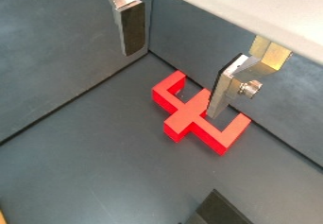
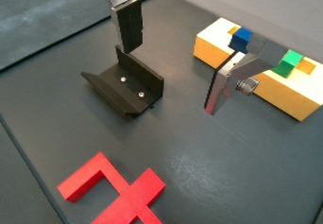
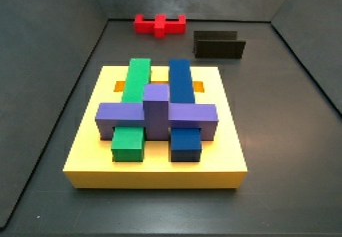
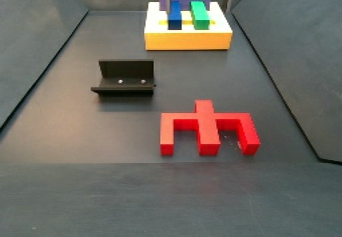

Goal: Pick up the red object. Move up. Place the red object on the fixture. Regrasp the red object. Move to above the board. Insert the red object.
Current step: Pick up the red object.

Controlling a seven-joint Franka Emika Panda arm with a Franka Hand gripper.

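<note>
- On the dark floor lies the red object [image 4: 207, 130], flat, free of any grip, near the fixture [image 4: 126, 78].
- Above it hangs the pincer [image 1: 177, 53], its plates spread wide apart with nothing between them.
- Well apart stands the yellow board [image 3: 159, 131], bearing green, blue and purple blocks.

The tool [image 1: 177, 62] has two flat silver metal fingers, and both wrist views show them. One finger [image 2: 127, 20] carries a long dark rectangular pad on its inner face. The other finger [image 1: 231, 88] is a plain brushed plate with a small round silver screw head at its side and, in a wrist view, a brass-coloured bracket behind it.
</note>
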